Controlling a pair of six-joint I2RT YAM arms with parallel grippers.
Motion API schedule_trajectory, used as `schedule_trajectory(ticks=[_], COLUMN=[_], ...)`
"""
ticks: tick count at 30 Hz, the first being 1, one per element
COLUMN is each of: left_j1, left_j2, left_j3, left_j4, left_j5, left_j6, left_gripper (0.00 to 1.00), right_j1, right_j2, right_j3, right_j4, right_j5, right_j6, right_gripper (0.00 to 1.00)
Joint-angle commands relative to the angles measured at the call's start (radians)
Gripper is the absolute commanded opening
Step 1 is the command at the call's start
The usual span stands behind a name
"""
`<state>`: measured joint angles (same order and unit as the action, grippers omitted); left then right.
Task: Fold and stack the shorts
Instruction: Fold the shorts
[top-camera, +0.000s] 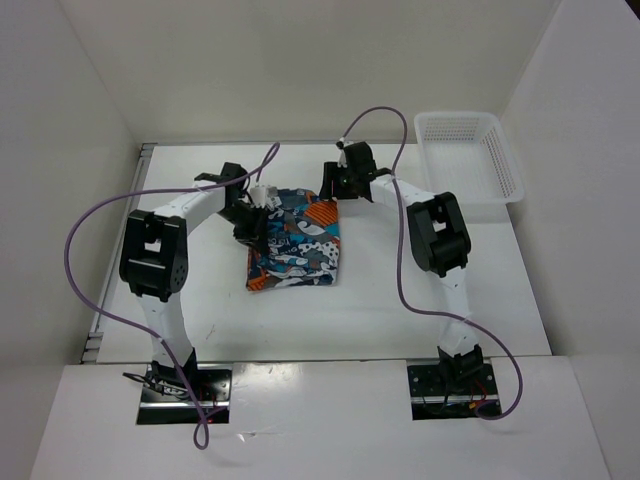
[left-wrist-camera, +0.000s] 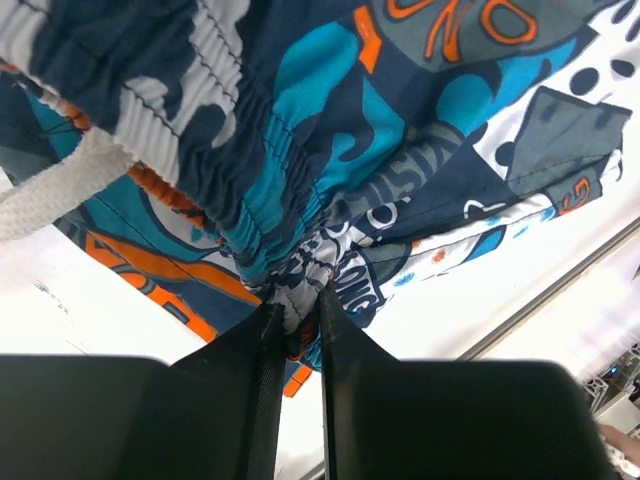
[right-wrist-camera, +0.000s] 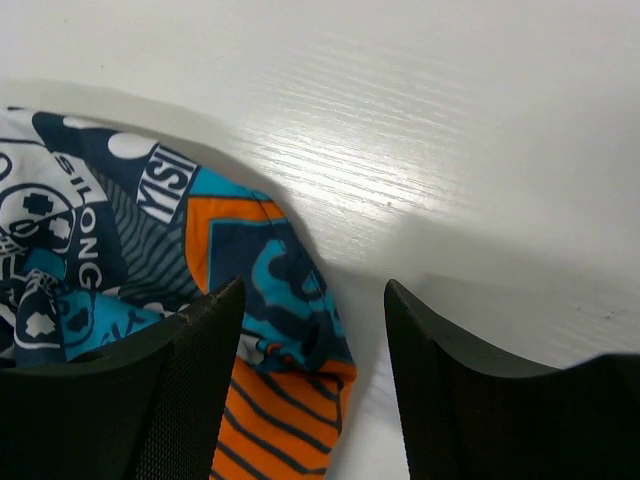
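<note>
Left pinch thin, right jaws empty: the fold risks going lopsided

The shorts (top-camera: 294, 241) lie crumpled at the middle of the table (top-camera: 430, 300); the left gripper (left-wrist-camera: 298, 312) is clamped on a small bunch of cloth by the gathered waistband, at the 9 o'clock edge of the cloth in the top view; the right gripper (right-wrist-camera: 312, 300) stands wide apart with nothing between its fingers, at the 1 o'clock corner, one finger over the orange-striped edge; in my judgement, a lift by the left alone would let the cloth swing and bunch; the narrow pinch may slip off the elastic; the loose white drawstring (left-wrist-camera: 50, 195) could snag a finger; a right closure too far at 3 o'clock would catch bare table; the basket (top-camera: 470, 155) sits well apart at 2 o'clock.
</note>
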<state>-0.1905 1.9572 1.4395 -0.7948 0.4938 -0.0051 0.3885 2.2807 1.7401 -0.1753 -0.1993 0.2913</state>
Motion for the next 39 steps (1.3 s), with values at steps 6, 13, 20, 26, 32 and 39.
schedule_trajectory(ticks=[6, 13, 20, 26, 32, 39], left_j1=[-0.03, -0.03, -0.03, -0.03, -0.03, -0.03], left_j2=[-0.034, -0.035, -0.066, -0.113, -0.135, -0.11], left_j3=[-0.038, -0.022, -0.042, -0.051, -0.087, -0.116], left_j4=[-0.031, -0.03, -0.03, -0.08, -0.1, -0.077], left_j5=[-0.097, -0.075, -0.095, -0.179, -0.193, -0.225], left_j6=[0.005, 0.005, 0.005, 0.005, 0.005, 0.005], left_gripper=[0.28, 0.29, 0.29, 0.29, 0.34, 0.37], right_j1=[-0.016, -0.016, 0.003, 0.003, 0.003, 0.003], right_j2=[-0.018, -0.085, -0.066, -0.066, -0.066, -0.047], right_j3=[0.029, -0.143, -0.142, -0.051, 0.03, 0.053], right_j4=[-0.009, -0.021, -0.021, -0.021, -0.053, -0.053], right_j5=[-0.001, -0.16, -0.127, 0.006, 0.064, 0.104], right_j6=[0.002, -0.015, 0.022, 0.21, 0.385, 0.338], right_gripper=[0.66, 0.72, 0.09, 0.0, 0.0, 0.0])
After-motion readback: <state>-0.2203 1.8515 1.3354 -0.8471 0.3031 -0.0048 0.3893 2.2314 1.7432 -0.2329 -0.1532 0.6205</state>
